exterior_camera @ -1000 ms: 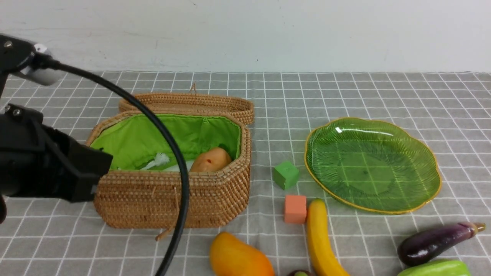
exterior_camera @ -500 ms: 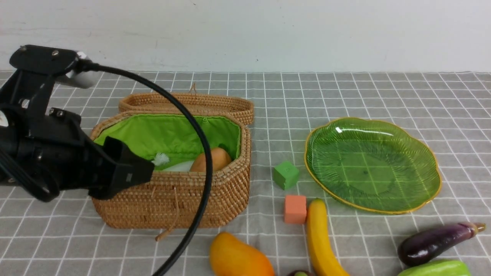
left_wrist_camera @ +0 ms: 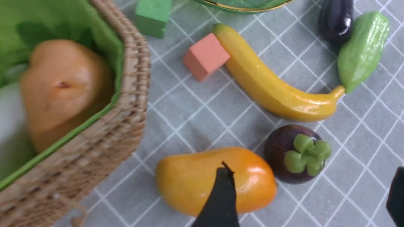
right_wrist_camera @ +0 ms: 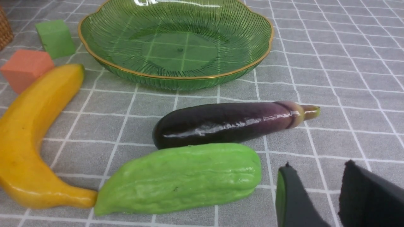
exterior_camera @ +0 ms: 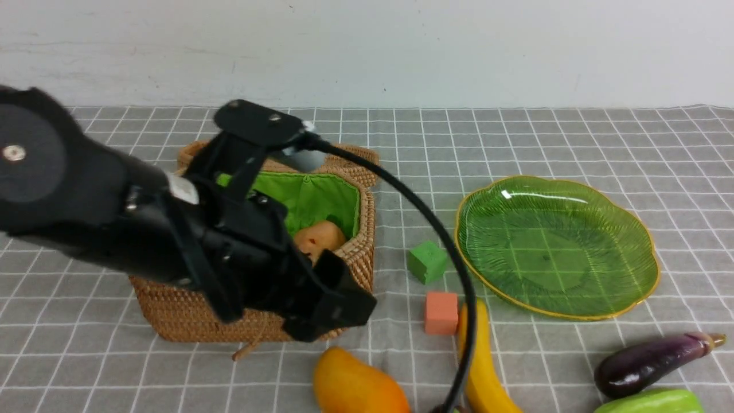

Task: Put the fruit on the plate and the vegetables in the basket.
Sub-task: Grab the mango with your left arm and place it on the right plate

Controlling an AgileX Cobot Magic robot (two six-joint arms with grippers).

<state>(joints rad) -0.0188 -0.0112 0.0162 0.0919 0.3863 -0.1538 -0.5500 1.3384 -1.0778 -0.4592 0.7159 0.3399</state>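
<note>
Left gripper (left_wrist_camera: 311,166) spread wide and empty over the fruit, bottom centre of the front view.
Tan woven wicker basket (exterior_camera: 172,315), left, holds a tan-orange potato (exterior_camera: 321,238). The ribbed green glass plate (exterior_camera: 550,246), right, is bare. Long yellow banana (exterior_camera: 493,378), orange-yellow mango (exterior_camera: 355,384) and round purple mangosteen (left_wrist_camera: 284,157) lie along the bottom edge. An off-centre close may squirt the glossy mango away. Right gripper (right_wrist_camera: 317,164): slightly parted, empty.

Front wide, wrists close, all sharing banana (left_wrist_camera: 268,94)

No legible text or labels anywhere.
</note>
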